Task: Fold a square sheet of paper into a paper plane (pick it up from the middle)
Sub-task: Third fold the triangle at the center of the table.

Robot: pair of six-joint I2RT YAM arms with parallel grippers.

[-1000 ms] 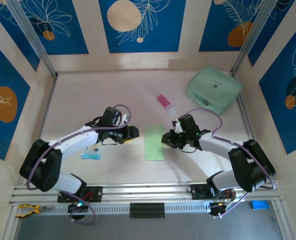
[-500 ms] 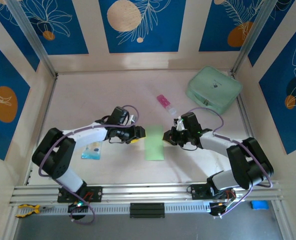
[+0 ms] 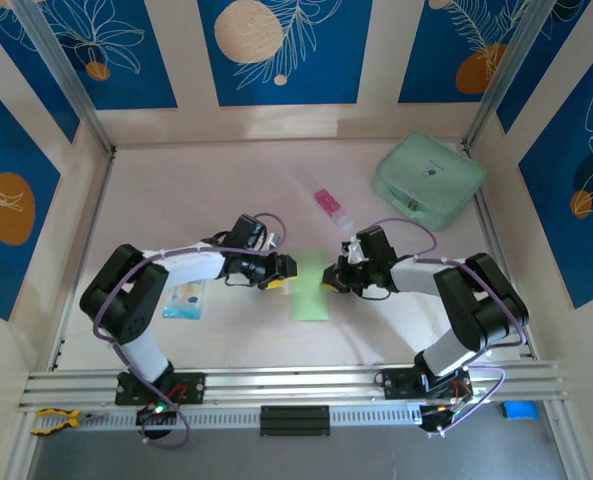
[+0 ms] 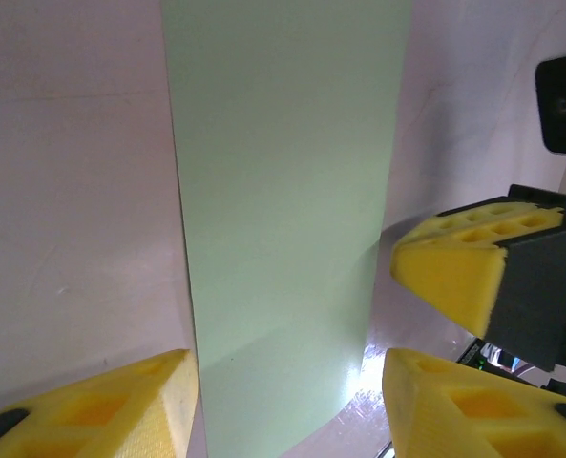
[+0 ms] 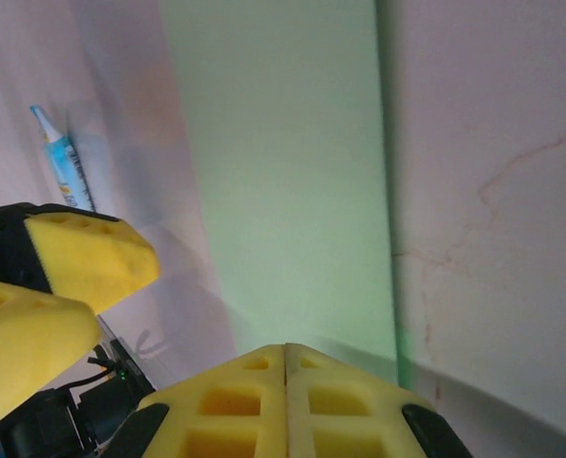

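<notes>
Closing in from both sides, our two arms now meet at the sheet of paper (image 3: 310, 287), which lies flat in the middle of the surface (image 3: 176, 200) as a tall, narrow rectangle, so we judge a first fold is already in it. The right gripper (image 3: 329, 278) has just clenched: a second ago its pads stood apart, and now the right wrist view shows them pressed tight together at the sheet's right edge. We cannot tell whether any paper is caught between them. If it is, that edge is ready to be lifted for the next fold. The left gripper (image 3: 284, 268) has slid in from just left of the sheet and now sits at its left edge. Its jaws are apart and straddle the paper, holding nothing. Compared with the earlier frame, both elbows have swung inward, while the sheet itself has barely shifted. The blue-and-white packet (image 3: 183, 300), pink tube (image 3: 328, 205) and mint case (image 3: 428, 180) rest where they were, well apart from the sheet.
</notes>
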